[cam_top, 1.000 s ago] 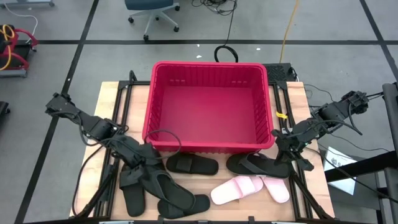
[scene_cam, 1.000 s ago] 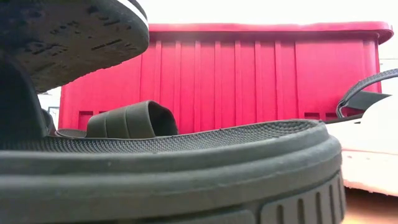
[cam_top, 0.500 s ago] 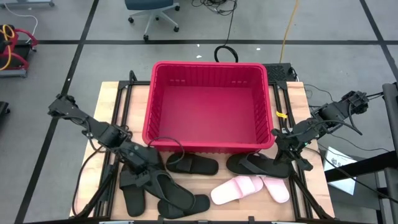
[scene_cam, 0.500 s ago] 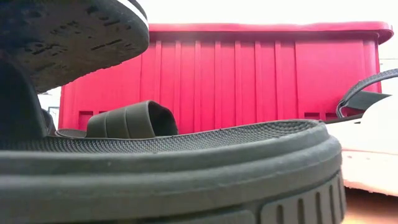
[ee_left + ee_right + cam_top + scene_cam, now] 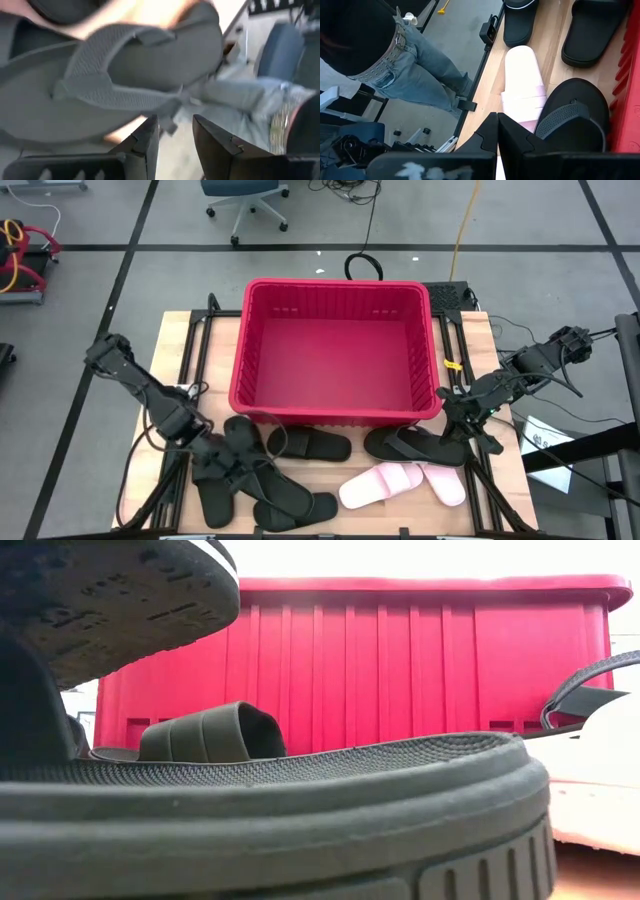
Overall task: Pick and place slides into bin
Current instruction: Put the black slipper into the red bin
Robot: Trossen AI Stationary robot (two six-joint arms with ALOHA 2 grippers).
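Right at the middle of the table (image 5: 200,330) sits the red bin (image 5: 336,352), its ribbed walls bare inside as far as the high view shows; from table height its long wall fills the background and its floor is hidden.

All the slides lie outside it, along the table's 6 o'clock edge. At about 7 o'clock is a heap of black slides (image 5: 262,492), overlapping so much that I cannot count them for sure. One black slide (image 5: 310,445) lies alone just below the bin wall, its strap showing as a dark arch in the low view. At 5 o'clock two pale pink slides (image 5: 400,482) lie touching, toes crossing. Another black slide (image 5: 410,447) lies at 4 o'clock, partly under the right arm.

From table height, a thick black sole (image 5: 280,830) blocks nearly the whole lower picture and another tread hangs across the upper corner, so little else can be made out there.

The left gripper (image 5: 222,463) is down among the heap at 7 o'clock; its wrist view is blurred, but the two fingers (image 5: 145,142) stand apart with a gap between them, a grey strap just ahead and nothing clamped.

The right gripper (image 5: 462,423) waits low at 4 o'clock beside the bin's corner, fingers pressed together on nothing. Past it a person in jeans (image 5: 415,75) stands off the table's edge, cut off at the waist.
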